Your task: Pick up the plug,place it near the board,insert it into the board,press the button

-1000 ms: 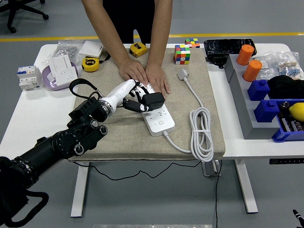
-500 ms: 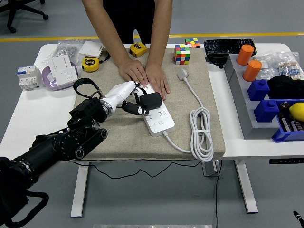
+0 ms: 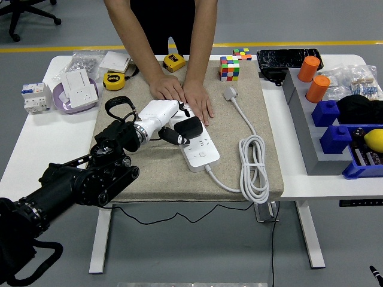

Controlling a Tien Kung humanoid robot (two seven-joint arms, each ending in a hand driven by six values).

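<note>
One left hand [image 3: 169, 121] grasping a black plug [image 3: 190, 127] over the white power strip [image 3: 200, 149].
Blue bin [image 3: 362, 160] at right of table [image 3: 36, 143] holds a yellow object [image 3: 373, 139]; a person's hands [image 3: 182, 94] press the strip.

On the worktop [image 3: 42, 149] lies a mat [image 3: 149, 173], and the board [image 3: 200, 149] lies near the mat's middle with the plug [image 3: 190, 127] on its far end. The person's hands [image 3: 182, 95] hold down the board's far end, and the left hand [image 3: 160, 116] is at the board's left, touching the plug. The coiled cable [image 3: 254, 167] lies right of the board, and the two tape measures [image 3: 114, 81] lie behind the mat's left part.
</note>
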